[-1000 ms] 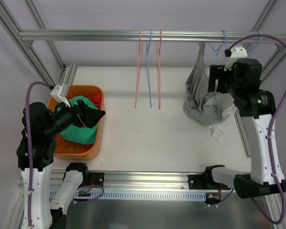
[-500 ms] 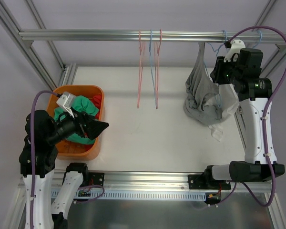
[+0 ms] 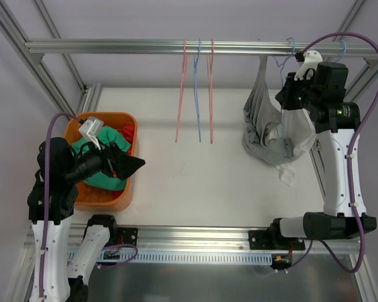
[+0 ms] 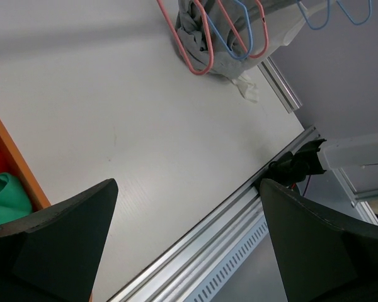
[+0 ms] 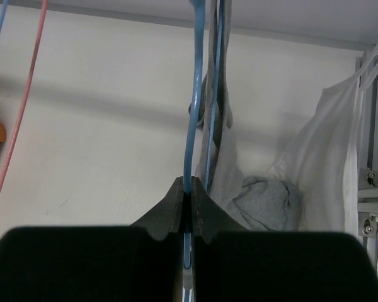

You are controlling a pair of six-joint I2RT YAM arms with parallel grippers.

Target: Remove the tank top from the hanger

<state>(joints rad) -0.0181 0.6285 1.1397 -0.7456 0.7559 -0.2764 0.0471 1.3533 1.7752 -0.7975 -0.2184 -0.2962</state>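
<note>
Right pincer (image 5: pixel 188 198), previously open, now clamped on blue hanger (image 5: pixel 194 94). Left pincer (image 4: pixel 186 187) wide open. Three bare hangers (image 3: pixel 210 94); one grey tank top (image 3: pixel 261 119).

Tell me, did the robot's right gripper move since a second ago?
Yes. In the top view, the right gripper went up the picture, closer to the metal rail. It also shut on the blue hanger.

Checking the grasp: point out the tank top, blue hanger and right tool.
tank top (image 3: pixel 260 135): top view, bunched fabric.
blue hanger (image 5: pixel 196 50): right wrist view, wire.
right tool (image 5: pixel 187 189): right wrist view, between shut tips.
</note>
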